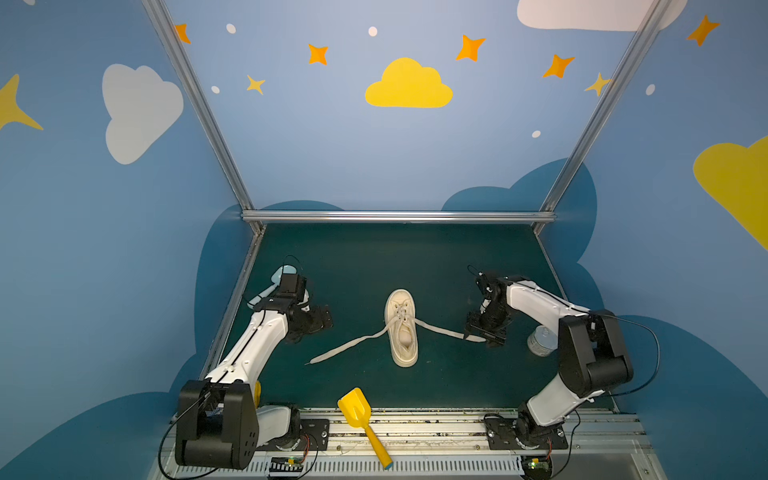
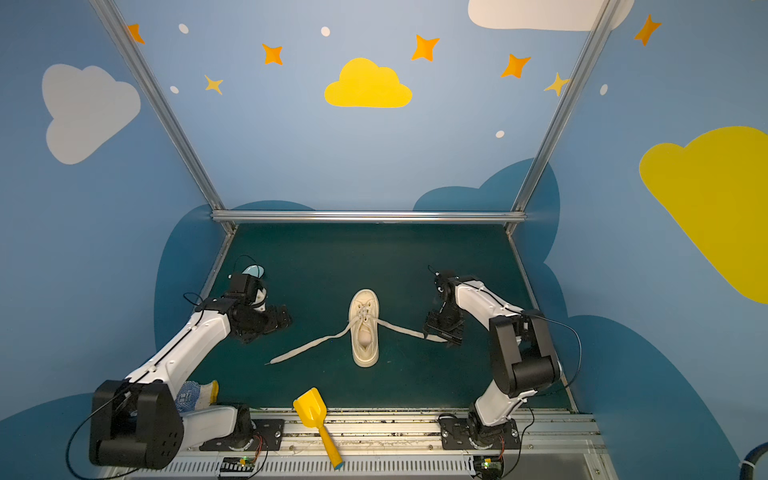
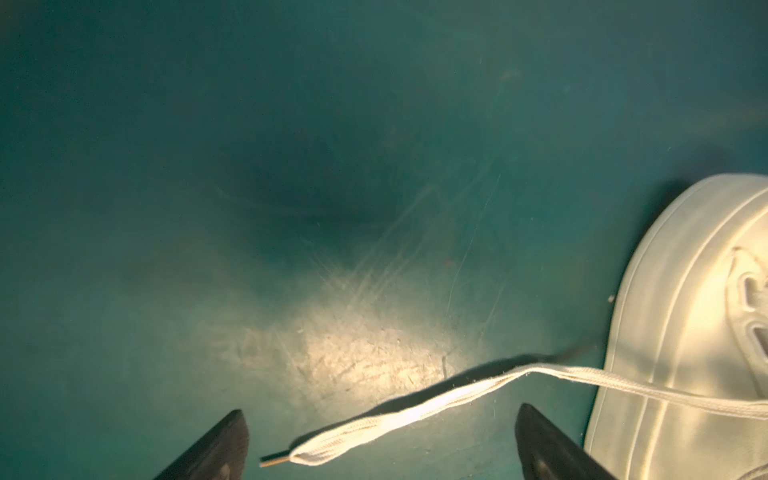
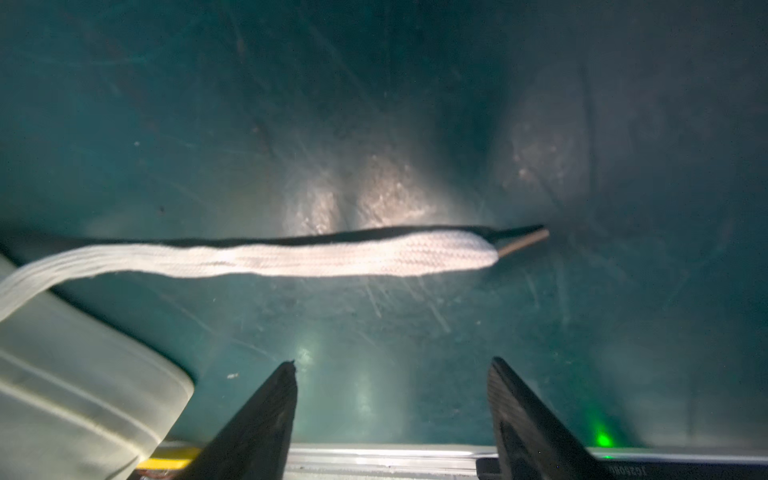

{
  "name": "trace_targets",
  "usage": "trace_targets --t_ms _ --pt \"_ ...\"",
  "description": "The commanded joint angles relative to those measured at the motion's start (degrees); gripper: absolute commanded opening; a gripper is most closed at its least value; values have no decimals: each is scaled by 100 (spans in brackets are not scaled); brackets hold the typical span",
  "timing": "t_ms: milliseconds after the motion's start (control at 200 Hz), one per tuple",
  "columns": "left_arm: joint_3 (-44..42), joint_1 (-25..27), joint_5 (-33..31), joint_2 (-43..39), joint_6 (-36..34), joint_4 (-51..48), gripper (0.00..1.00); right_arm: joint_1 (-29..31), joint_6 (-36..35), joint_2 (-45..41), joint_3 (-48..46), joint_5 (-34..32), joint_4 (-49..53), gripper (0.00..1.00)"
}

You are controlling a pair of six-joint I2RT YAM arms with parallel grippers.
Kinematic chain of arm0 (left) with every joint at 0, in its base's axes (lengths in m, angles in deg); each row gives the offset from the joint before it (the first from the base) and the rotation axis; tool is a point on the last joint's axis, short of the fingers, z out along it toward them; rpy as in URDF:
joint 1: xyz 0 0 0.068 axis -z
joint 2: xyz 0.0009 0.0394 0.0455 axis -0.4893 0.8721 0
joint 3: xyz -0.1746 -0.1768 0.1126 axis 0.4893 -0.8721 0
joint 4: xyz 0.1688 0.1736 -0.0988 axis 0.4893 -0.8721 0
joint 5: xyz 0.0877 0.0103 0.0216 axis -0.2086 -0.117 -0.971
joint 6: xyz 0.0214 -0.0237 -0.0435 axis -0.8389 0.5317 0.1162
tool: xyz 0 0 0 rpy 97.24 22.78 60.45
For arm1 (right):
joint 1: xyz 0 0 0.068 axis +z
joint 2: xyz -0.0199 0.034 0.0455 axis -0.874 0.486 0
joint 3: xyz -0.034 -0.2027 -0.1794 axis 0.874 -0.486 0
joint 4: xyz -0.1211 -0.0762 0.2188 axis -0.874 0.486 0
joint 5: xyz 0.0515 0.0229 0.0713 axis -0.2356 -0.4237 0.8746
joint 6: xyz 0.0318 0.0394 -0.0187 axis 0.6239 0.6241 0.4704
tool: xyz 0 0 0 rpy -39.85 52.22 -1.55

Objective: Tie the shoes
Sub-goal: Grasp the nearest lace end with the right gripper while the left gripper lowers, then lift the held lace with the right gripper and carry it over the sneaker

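Sneaker between left claw and right claw, both open, empty, a lace end near each.

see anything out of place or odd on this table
Yes. The yellow shovel lies half off the green mat, its handle across the metal rail at the front edge. A dotted glove lies by the left arm, partly hidden. The shoe has untied laces splayed to both sides.

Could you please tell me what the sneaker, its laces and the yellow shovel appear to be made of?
Sneaker: probably smooth leather or a synthetic, cream, with a soft sheen. Laces: flat woven fabric, matte; the weave ribs show. Yellow shovel: likely moulded plastic, teal at the handle's tip, slightly glossy.
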Motion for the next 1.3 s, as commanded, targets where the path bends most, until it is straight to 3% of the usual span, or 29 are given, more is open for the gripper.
trace_targets --t_ms 0,240,626,826,1121,1292 --pt "-111 81 234 -18 242 66 99 103 -234 197 285 -130 -50 66" --pt "-422 124 388 148 414 327 99 197 -456 593 590 -486 39 62" --pt "-440 242 468 391 527 321 99 275 -447 988 577 -466 -226 53" --pt "-379 405 331 438 622 261 99 422 -335 1146 462 -596 -356 40" --pt "-230 805 55 462 741 -1 99 460 -721 819 325 -272 -498 8" --pt "-311 889 15 333 970 -143 99 484 -834 192 376 -59 -439 1"
